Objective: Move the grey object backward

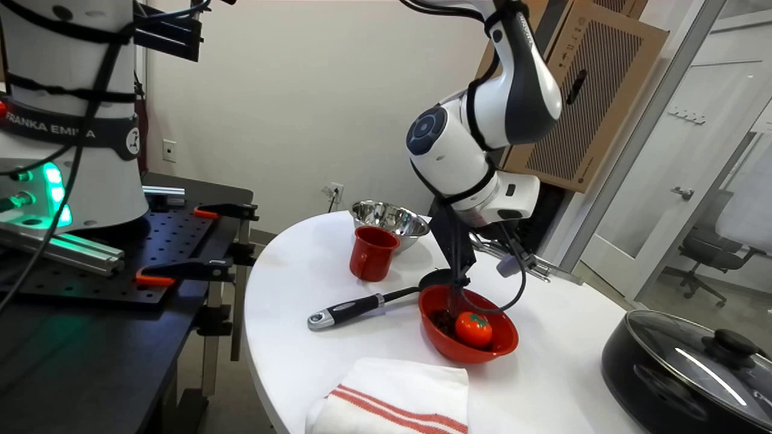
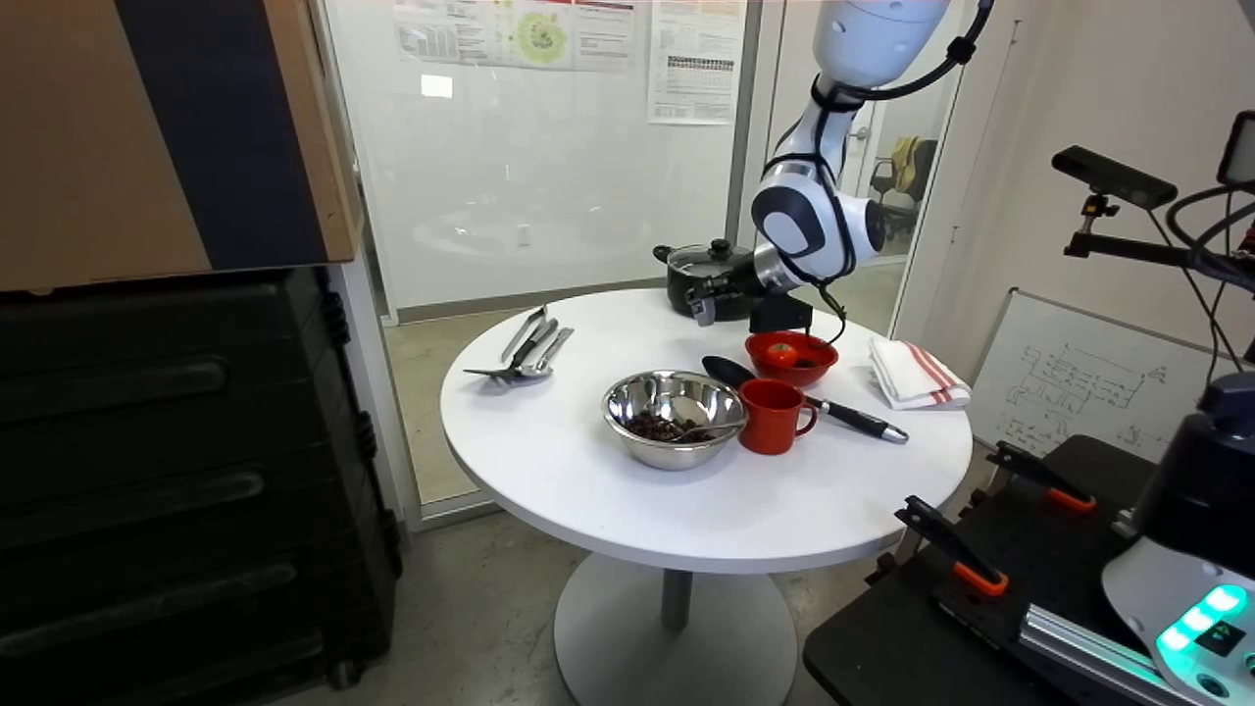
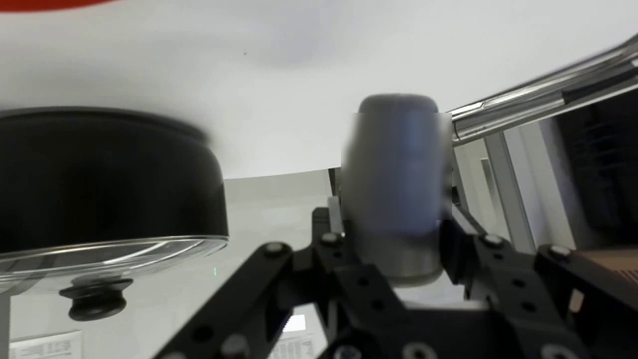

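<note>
Grey against the white table (image 3: pixel 259 114), the small rounded object (image 3: pixel 396 179) is clasped by the gripper (image 3: pixel 394 214), whose fingers (image 3: pixel 321 227) are parted only as far as its thickness requires. Its sides are blurred in the wrist view, so the exact lines of contact cannot be made out. In both exterior views it is found at the far end of the arm (image 1: pixel 458 144), apparently raised above the table; the height of the gap cannot be judged. A space is shown in the wrist view between it and the black pot (image 3: pixel 109 179), while the red bowl (image 1: pixel 437 339), with a tomato (image 1: pixel 473 330) inside, is seen below the arm.

The grasp can be counted as made, and the carry is judged to be the step in hand; the setting-down is not yet done. How much of the backward travel is covered cannot be told. For the next move, a steady hold is called for as the object is brought back, with room left around the pot, the bowl and the utensils (image 2: pixel 534 343). Since the gripper is held at a downward slant, the object may need to be turned upright before it is lowered. Only once its weight is taken by the table should the fingers be spread.
</note>
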Robot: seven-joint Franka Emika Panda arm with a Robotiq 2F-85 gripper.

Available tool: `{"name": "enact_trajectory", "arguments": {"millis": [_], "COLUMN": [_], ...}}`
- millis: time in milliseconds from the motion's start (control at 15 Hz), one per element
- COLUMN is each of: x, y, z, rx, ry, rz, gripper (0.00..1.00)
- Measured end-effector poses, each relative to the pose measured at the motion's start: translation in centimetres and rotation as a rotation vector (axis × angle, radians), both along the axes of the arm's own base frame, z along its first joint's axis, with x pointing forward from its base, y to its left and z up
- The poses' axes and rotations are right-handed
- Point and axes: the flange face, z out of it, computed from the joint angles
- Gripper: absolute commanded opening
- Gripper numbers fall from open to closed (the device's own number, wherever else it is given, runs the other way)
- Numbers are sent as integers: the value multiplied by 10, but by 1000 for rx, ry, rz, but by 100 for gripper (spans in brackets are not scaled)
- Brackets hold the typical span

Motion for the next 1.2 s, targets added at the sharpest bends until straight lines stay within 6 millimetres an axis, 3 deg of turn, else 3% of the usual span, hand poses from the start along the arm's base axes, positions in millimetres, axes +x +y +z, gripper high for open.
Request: {"name": "enact_trajectory", "arguments": {"millis": [200, 267, 333, 400, 533, 800, 1200], "x": [1, 2, 3, 3, 4, 6, 10], "y": [-4, -7, -11, -14, -18, -20, -14], "z": [-9, -10, -11, -12, -15, -16, -14], "rx": [-55, -70, -83, -92, -102, -96, -90], "ry": [-32, -48, -64, -78, -101, -141, -166], "rz": [58, 72, 84, 93, 106, 123, 142], "gripper": [19, 36, 37, 63, 71, 98, 100]}}
